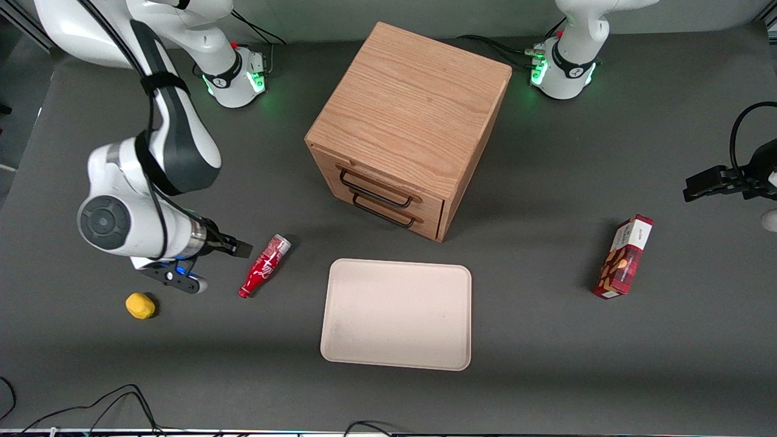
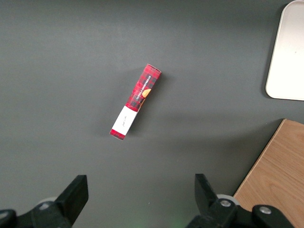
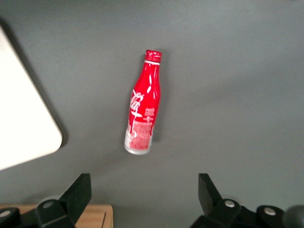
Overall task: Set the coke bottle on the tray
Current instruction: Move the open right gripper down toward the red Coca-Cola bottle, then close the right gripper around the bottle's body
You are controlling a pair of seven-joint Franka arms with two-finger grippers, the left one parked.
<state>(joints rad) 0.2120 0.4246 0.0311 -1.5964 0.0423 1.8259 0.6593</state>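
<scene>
The coke bottle [image 1: 264, 265] is lying on its side on the dark table [image 1: 546, 364], just beside the beige tray [image 1: 396, 314], toward the working arm's end. The claw [image 3: 145, 192] is hovering above it, fingers spread wide and empty, apparently lining up to straddle the body.

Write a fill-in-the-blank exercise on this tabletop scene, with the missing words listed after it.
1. The coke bottle lies on its ____ on the table.
2. The open tool hovers above the bottle, holding ____.
3. The tray carries ____ objects.
4. The cabinet has ____ drawer handles.

Missing words: side; nothing; no; two
</scene>
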